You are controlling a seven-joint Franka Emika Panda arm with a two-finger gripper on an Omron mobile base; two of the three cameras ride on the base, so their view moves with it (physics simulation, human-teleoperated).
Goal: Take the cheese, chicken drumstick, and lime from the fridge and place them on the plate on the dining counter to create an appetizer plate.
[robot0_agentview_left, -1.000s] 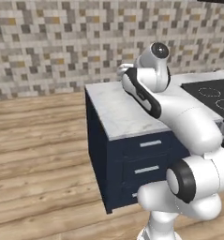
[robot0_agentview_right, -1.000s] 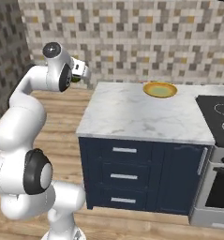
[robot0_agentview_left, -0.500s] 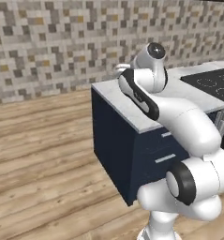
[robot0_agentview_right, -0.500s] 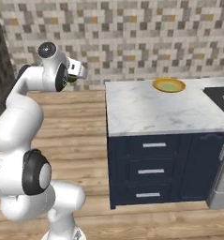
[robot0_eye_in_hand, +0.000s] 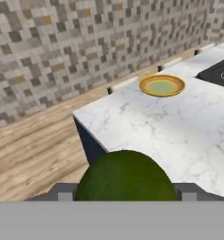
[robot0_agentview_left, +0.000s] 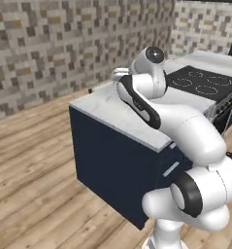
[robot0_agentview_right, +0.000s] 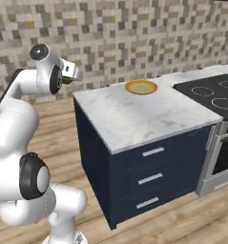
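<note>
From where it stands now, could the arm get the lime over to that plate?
Probably yes: the marble dining counter between the gripper, shut on the lime, and the plate lies bare, though it may need a long stretch.

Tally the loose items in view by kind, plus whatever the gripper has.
Lime: 1, dark green, held in the gripper
Plate: 1, yellow-orange rim, nothing on it, on the dining counter
Total: 2
</note>
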